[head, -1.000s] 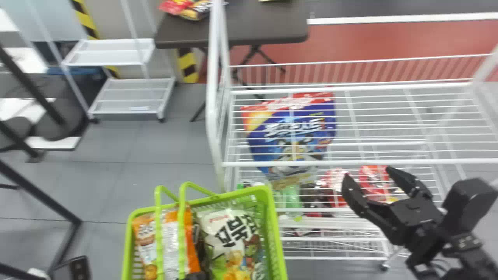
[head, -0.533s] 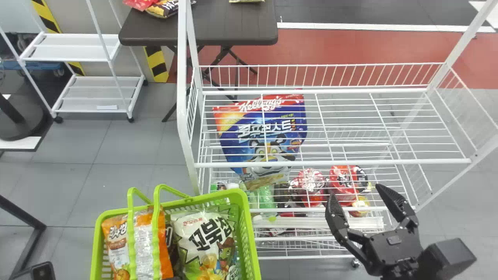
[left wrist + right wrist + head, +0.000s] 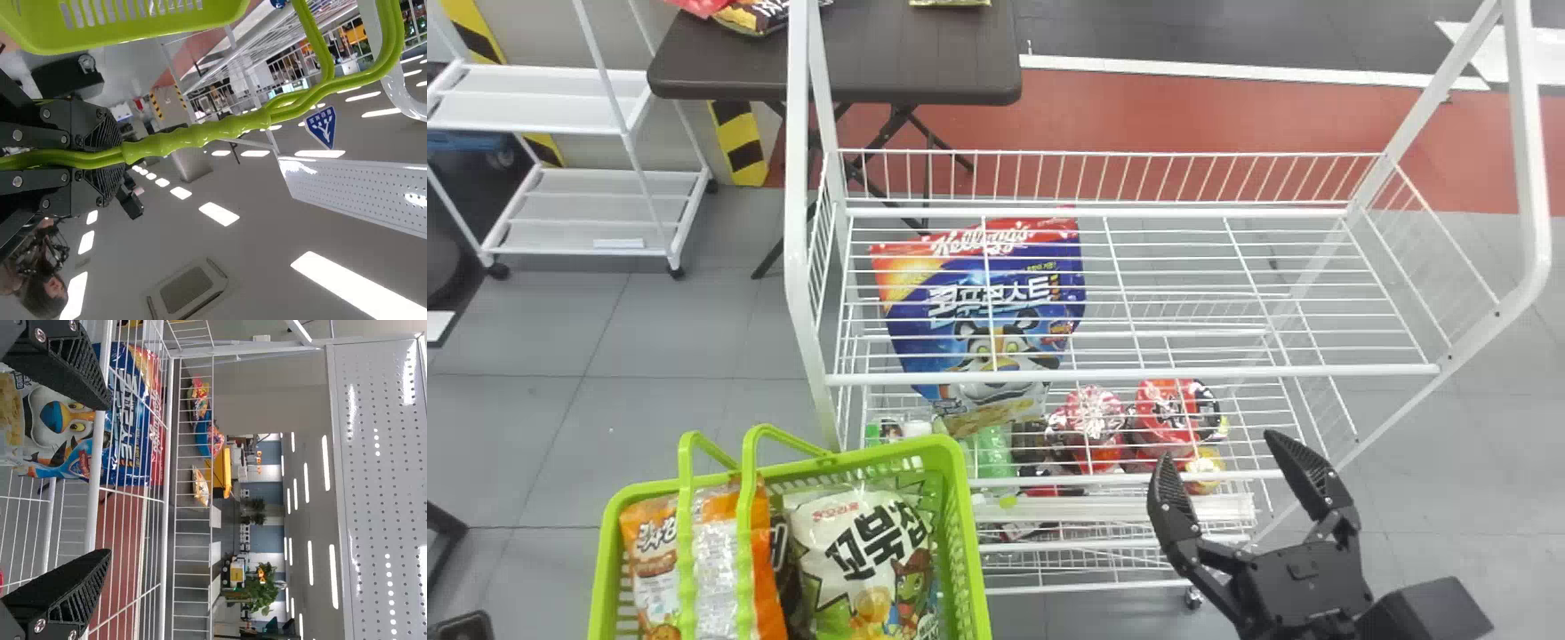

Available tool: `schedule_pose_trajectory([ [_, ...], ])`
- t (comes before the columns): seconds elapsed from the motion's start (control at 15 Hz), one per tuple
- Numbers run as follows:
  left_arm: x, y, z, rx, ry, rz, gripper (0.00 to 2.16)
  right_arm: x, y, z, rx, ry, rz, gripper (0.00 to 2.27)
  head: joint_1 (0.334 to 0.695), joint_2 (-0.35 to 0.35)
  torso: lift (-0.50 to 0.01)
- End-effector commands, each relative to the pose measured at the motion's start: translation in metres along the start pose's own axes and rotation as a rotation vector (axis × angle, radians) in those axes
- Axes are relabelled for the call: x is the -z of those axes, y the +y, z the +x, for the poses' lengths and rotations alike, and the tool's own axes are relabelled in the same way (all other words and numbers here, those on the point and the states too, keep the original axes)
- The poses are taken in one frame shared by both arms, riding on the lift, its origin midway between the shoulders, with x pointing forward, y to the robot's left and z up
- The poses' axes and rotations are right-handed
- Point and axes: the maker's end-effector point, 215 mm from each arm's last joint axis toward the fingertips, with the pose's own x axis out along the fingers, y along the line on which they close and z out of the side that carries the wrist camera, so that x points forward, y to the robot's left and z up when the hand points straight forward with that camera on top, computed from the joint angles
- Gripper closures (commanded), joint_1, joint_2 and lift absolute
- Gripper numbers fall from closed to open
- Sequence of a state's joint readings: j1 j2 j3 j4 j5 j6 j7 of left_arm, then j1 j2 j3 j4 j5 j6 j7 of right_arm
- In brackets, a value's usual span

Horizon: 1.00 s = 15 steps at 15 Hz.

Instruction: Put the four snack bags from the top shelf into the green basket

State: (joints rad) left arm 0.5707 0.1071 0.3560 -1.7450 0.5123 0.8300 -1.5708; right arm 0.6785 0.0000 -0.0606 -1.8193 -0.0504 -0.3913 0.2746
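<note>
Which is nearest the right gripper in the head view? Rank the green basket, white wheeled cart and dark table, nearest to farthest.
From the right gripper:
1. Green basket, to its left.
2. Dark table, farther back, left.
3. White wheeled cart, back at far left.

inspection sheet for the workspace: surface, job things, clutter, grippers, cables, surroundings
Surface: top shelf of white wire, with a raised wire edge at the back.
Job's things: green basket in front of the rack at its left, holding orange, dark and white-green snack bags.
Clutter: blue cereal bag below the top shelf, seen through its wires; red packs low in the rack.
Grippers: left gripper shut on the basket's handle; right gripper open, at the rack's front, holding nothing.
Cables: nothing seen.
Surroundings: dark table bearing packets behind the rack; white cart beyond at left.
</note>
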Motion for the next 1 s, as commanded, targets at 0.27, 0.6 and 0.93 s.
schedule_pose_trajectory([
  [0.27, 0.003, -0.002, -0.001, 0.005, 0.007, -0.006, 2.15, 0.003, 0.003, -0.003, -0.002, 0.009, 0.005, 0.03, 0.695, -0.084, 0.000],
  [0.6, 0.002, -0.002, -0.002, 0.003, 0.013, -0.031, 2.15, 0.010, 0.006, -0.002, -0.006, 0.030, 0.015, 0.03, 0.695, -0.076, 0.000],
  [0.93, -0.004, -0.001, -0.003, 0.002, 0.011, -0.029, 2.15, 0.015, 0.014, 0.009, -0.021, 0.053, 0.030, 0.03, 0.695, -0.062, 0.000],
])
